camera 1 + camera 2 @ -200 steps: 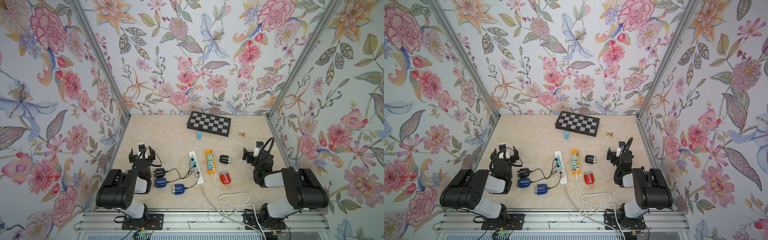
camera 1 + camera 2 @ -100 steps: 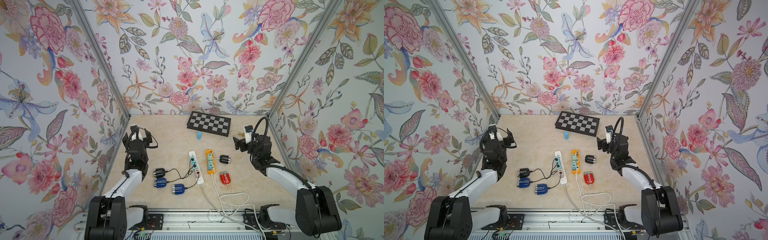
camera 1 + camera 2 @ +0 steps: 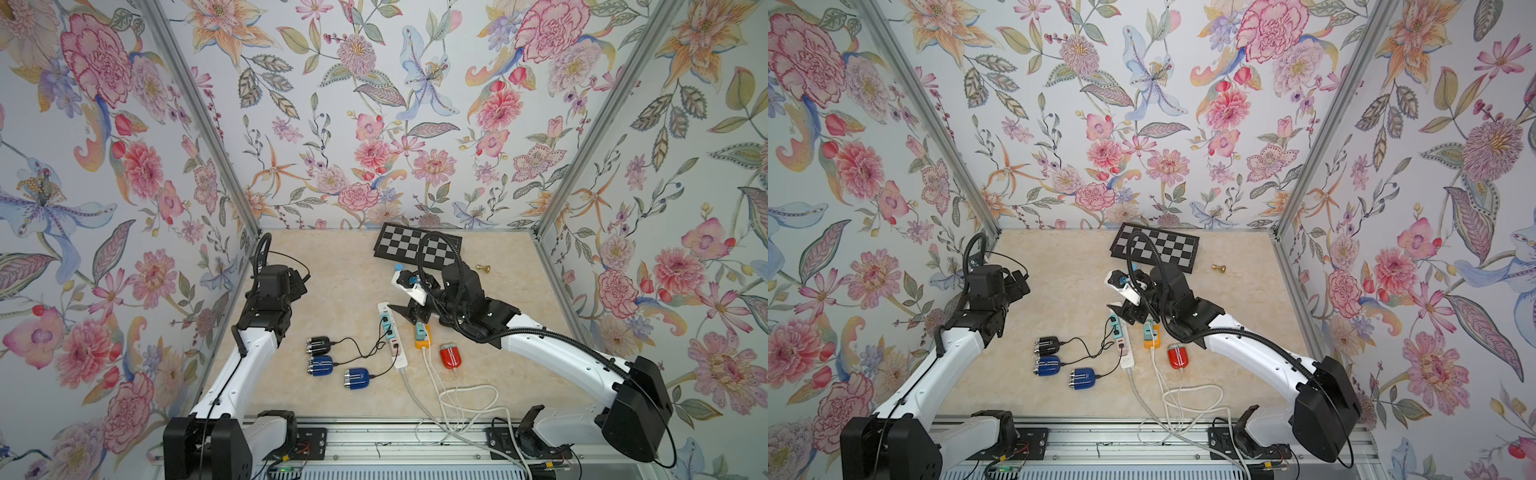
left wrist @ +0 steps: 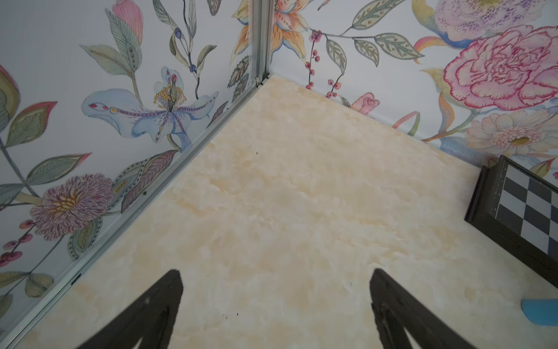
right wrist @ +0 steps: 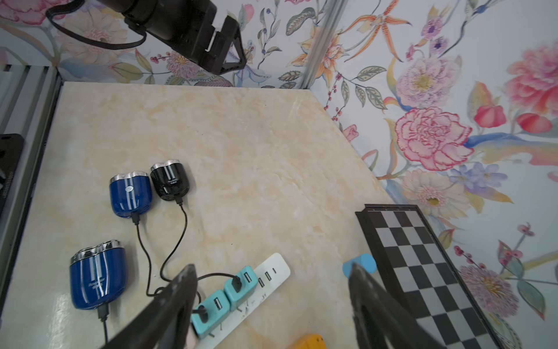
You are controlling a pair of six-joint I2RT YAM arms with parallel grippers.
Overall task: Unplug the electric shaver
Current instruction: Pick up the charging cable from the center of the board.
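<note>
Right gripper (image 3: 411, 316), jaws apart and empty, hangs over the far end of the white power strip (image 3: 401, 359), long axis near-far, its teal chargers (image 5: 241, 285) just below; corded black shaver (image 3: 319, 344) lies left, nearer; left gripper (image 4: 276, 272), also spread, well apart.

White print on the blue shaver (image 5: 98, 275) is unreadable

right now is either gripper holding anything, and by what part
Nothing is held. The left gripper is open over the table; the right gripper is open above the white power strip, touching nothing.
</note>
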